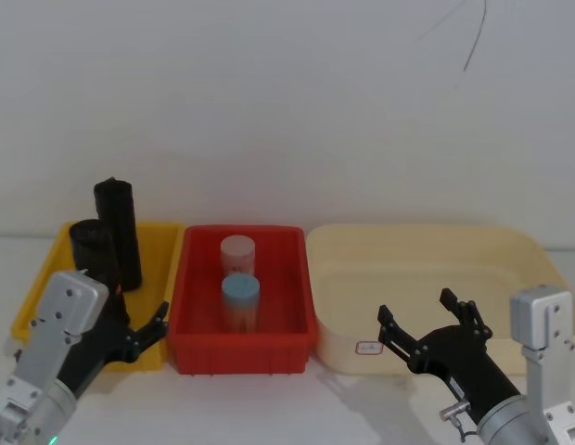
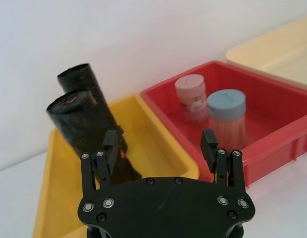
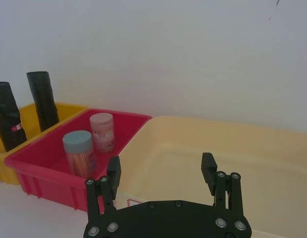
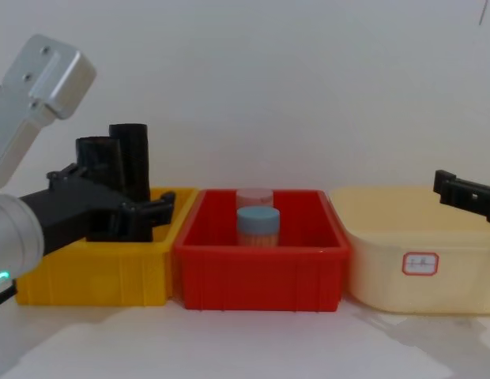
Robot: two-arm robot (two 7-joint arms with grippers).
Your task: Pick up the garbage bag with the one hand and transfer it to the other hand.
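Now left gripper (image 2: 160,141), jaws apart, faces garbage bag (image 2: 76,124) just ahead to grab; right gripper (image 3: 161,168), spread too, awaits handover.

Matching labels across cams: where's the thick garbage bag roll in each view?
Head view: garbage bag far left in the yellow bin, left of the slimmer roll.
Left wrist view: the nearer roll, just beyond the left gripper.
Right wrist view: the roll farther from the red bin.
Chest view: left side, the shorter, thicker roll.
Shared landmark: the red bin beside the yellow one.
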